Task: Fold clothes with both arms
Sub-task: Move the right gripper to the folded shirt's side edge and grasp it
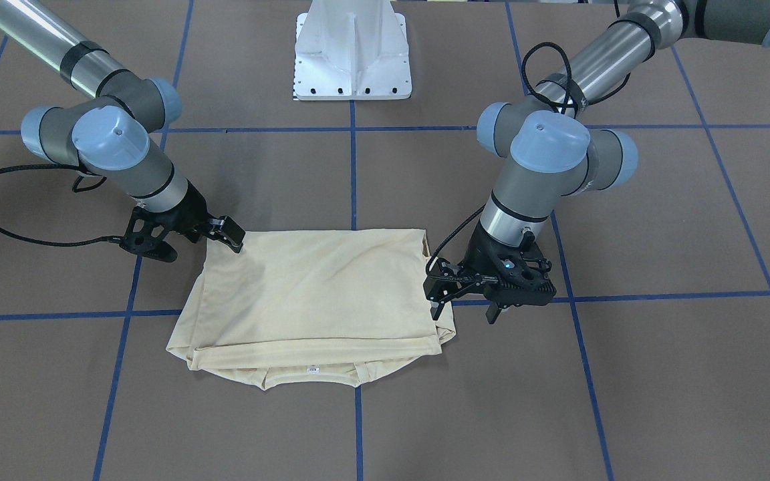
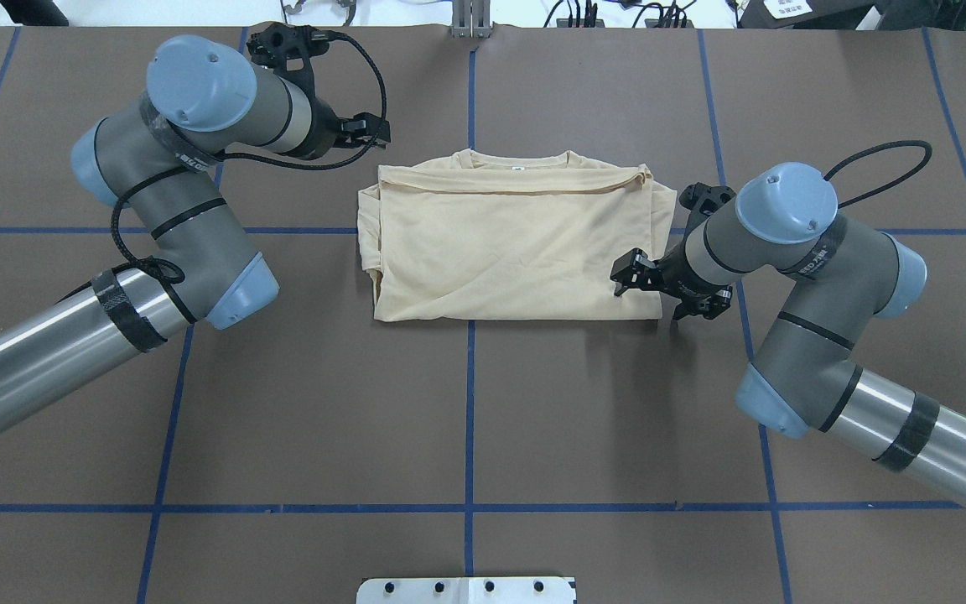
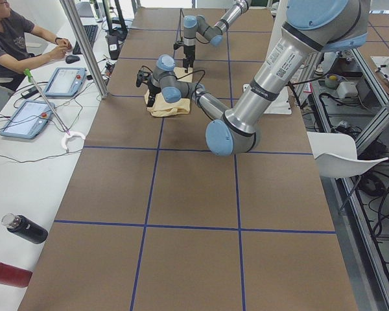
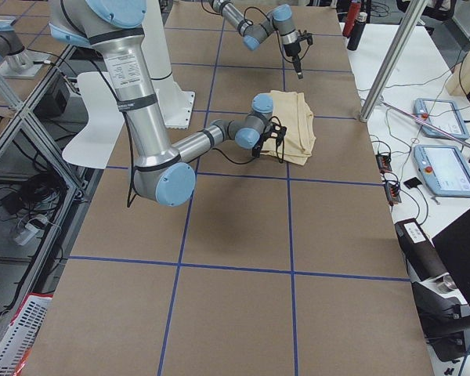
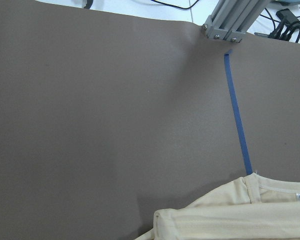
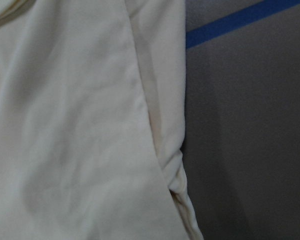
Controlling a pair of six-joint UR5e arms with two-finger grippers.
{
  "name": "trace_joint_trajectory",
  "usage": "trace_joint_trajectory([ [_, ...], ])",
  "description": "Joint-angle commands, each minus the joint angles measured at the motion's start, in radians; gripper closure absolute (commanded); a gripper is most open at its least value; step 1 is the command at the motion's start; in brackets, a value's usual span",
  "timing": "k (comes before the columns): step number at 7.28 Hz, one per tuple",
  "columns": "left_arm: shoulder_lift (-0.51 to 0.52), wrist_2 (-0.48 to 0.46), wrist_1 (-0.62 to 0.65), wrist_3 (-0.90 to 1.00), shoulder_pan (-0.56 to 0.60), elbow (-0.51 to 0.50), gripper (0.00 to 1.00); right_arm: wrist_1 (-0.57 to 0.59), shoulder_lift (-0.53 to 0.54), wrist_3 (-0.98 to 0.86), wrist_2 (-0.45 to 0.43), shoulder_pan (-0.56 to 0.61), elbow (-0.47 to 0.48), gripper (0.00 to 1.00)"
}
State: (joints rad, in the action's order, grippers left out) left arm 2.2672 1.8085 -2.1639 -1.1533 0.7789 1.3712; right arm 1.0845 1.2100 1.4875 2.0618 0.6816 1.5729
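The pale cream-yellow T-shirt (image 1: 318, 294) lies folded into a rectangle on the brown table (image 2: 466, 403). Its print is hidden; the collar and small white neck label (image 2: 516, 168) face the far edge. My left gripper (image 2: 376, 134) is open and empty, hovering just off the shirt's collar-side left corner (image 1: 464, 310). Its wrist view shows the collar corner (image 5: 240, 215) and bare table. My right gripper (image 2: 624, 274) is open, low over the shirt's right edge near the front corner (image 1: 231, 235). Its wrist view shows the shirt's folded edge (image 6: 80, 125) close up.
The white pedestal base (image 1: 351, 53) stands at the robot's side of the table. Blue tape lines (image 2: 470, 419) grid the surface. An aluminium post (image 5: 230, 22) stands at the far edge. An operator (image 3: 13, 39), tablets and bottles (image 3: 26, 228) are beside the table.
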Motion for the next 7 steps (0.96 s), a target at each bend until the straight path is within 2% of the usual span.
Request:
trace_joint_trajectory([
  [1, 0.000, -0.002, -0.001, 0.000, -0.001, 0.000, 0.01, 0.000, 0.000, 0.000, 0.003, -0.002, -0.005, 0.21],
  [2, 0.000, -0.002, -0.001, 0.000, -0.001, -0.001, 0.01, 0.009, -0.001, 0.000, 0.003, -0.002, -0.001, 0.63],
  [3, 0.000, -0.002, -0.001, 0.000, -0.001, -0.001, 0.01, 0.011, 0.000, 0.000, 0.001, -0.002, 0.008, 1.00],
  [7, -0.002, -0.003, 0.001, -0.003, 0.000, -0.003, 0.01, 0.012, 0.003, 0.000, 0.015, -0.011, 0.027, 1.00],
])
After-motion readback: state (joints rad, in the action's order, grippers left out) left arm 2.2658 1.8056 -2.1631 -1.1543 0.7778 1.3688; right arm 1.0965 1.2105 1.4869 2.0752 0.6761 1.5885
